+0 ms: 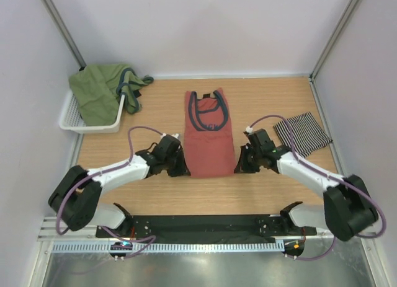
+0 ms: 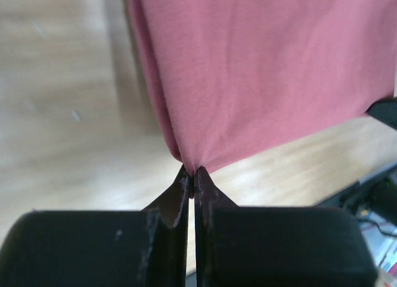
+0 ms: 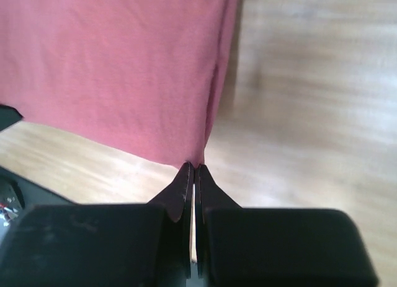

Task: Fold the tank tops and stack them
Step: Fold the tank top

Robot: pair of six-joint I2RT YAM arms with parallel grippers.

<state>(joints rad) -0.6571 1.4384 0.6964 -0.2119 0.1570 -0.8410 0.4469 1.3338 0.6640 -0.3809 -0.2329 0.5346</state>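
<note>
The salmon-red tank top point(image 1: 208, 138) lies in the middle of the table with its near end lifted, folded narrow lengthwise, its dark teal neck trim at the far end. My left gripper point(image 1: 184, 169) is shut on its near left hem corner point(image 2: 189, 165). At the near right corner point(image 3: 197, 158) my right gripper point(image 1: 237, 167) pinches the hem, shut as well. Each wrist view shows red cloth caught between the fingertips. The black-and-white striped tank top point(image 1: 302, 133) lies folded at the right side of the table.
A white basket point(image 1: 93, 119) stands at the back left with a green garment point(image 1: 102, 88) draped over it. Grey walls close in the table on three sides. A black rail point(image 1: 205, 228) runs along the near edge.
</note>
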